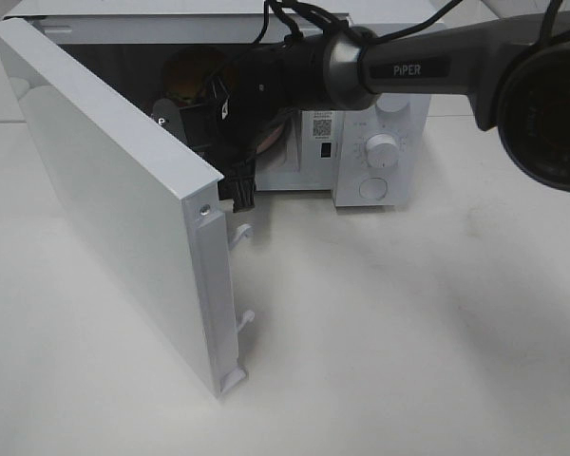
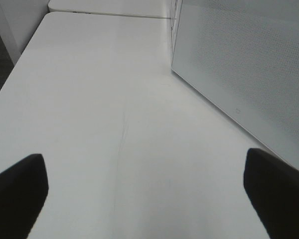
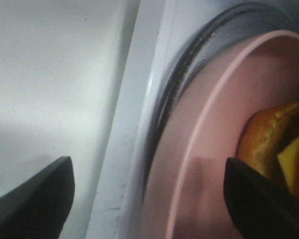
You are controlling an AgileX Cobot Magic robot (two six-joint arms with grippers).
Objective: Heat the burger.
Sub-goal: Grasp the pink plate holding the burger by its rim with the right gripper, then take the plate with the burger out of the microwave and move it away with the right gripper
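The microwave stands at the far side of the white table, its door swung open toward 5 o'clock in the high view. Two latch hooks project from the door's free edge. The control panel at the right of the oven front carries a white dial and a round button below it; small scale marks ring the dial but cannot be read. A QR-code sticker with fine print is fixed to the frame beside the panel; its text is too small to read.

The right arm enters from 3 o'clock and reaches into the oven cavity. Its grey link bears the word "PiPER" in white letters. The right gripper has its jaws spread wide; one finger sits over the pink plate's rim area near the burger, the other outside over the oven's white sill. Nothing is seen clamped between them.

The burger sits on the pink plate inside the microwave, on the glass turntable. Brown bun and a yellow cheese edge show in the right wrist view; in the high view the arm hides it almost wholly.

The left gripper hangs over bare table beside the door's perforated outer face, jaws fully apart and holding nothing.
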